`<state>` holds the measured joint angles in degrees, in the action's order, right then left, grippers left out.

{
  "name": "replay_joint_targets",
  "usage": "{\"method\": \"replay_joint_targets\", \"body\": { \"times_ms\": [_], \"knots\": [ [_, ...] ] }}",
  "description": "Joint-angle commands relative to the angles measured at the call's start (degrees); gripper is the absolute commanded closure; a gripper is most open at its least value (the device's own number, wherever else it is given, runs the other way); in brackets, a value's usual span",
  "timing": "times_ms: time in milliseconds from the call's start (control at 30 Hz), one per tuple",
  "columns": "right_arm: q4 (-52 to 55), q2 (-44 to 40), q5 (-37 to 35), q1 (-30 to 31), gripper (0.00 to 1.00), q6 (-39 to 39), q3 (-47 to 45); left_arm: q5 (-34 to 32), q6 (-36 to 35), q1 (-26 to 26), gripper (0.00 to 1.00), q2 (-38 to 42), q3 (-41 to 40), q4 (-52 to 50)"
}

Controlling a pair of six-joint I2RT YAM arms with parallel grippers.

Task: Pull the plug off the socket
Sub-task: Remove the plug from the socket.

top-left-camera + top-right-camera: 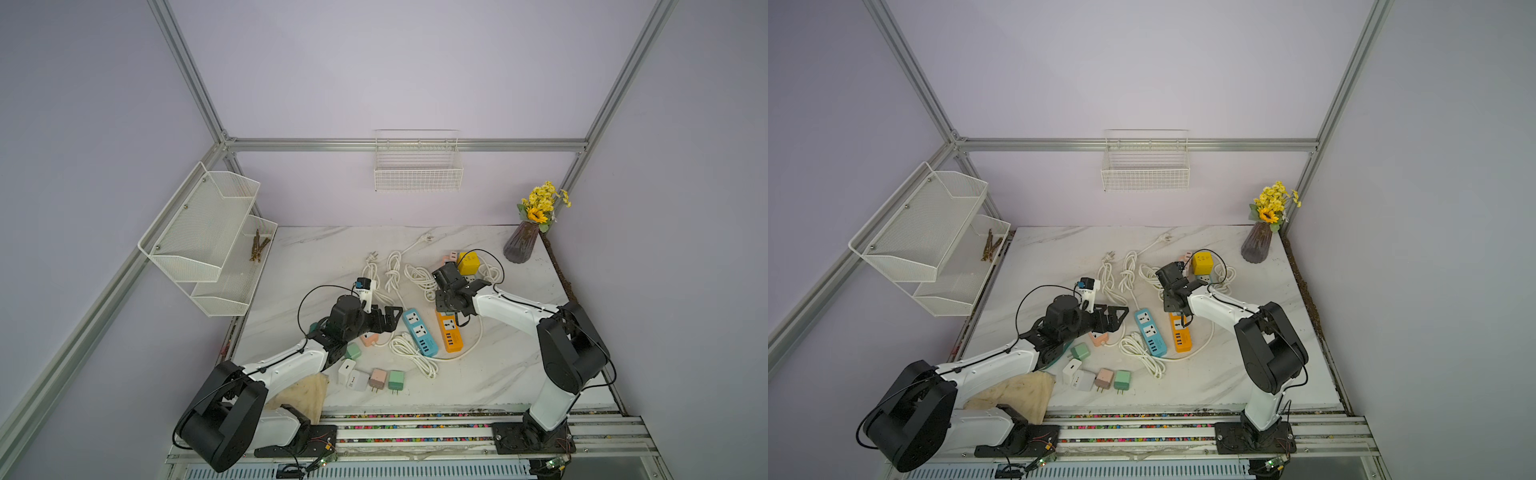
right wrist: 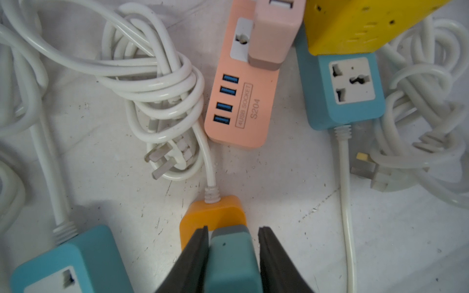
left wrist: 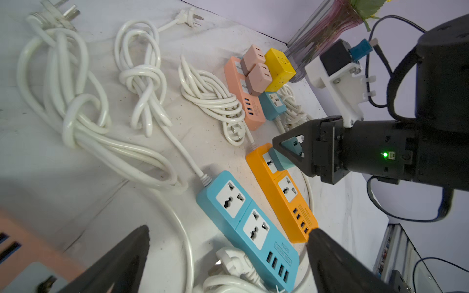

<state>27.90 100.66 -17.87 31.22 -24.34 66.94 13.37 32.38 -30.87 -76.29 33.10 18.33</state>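
Low in the centre of the right wrist view, the right gripper (image 2: 233, 229) has its jaws pressed against both sides of the teal plug (image 2: 233, 263), which is seated in the orange strip (image 2: 213, 213), so the grasp looks made and the pull is not yet done; the left gripper (image 1: 386, 319) hangs wide open mid-frame.

A plug (image 3: 280, 161) in the far socket of a power strip (image 3: 286, 203), second strip (image 3: 247, 228) just left
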Motion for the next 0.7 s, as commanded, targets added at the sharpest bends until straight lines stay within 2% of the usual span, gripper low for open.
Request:
{"method": "replay_joint_targets", "body": {
  "times_ms": [0, 133, 267, 433, 667],
  "knots": [
    [0.7, -0.6, 0.4, -0.5, 0.66, 0.3, -0.2, 10.8, 3.4, 0.1, 0.01, -3.2, 3.7, 6.9],
    [0.3, -1.2, 1.7, -1.1, 0.70, 0.0, -1.0, 18.3, 9.9, -0.1, 0.25, -11.9, 7.6, 8.7],
    [-1.3, -2.0, 4.6, -2.1, 0.72, -0.4, -2.5, 18.5, 16.1, -1.1, 0.49, -20.3, 12.7, 6.0],
    [-2.1, -2.2, 6.3, -2.9, 0.72, -0.6, -3.0, 12.9, 18.8, -3.3, 0.54, -27.7, 21.9, -5.6],
    [-2.4, -2.6, 7.1, -3.4, 0.72, -0.8, -3.5, 13.7, 23.2, -5.3, 0.62, -37.4, 34.9, -14.3]
  ]
}}
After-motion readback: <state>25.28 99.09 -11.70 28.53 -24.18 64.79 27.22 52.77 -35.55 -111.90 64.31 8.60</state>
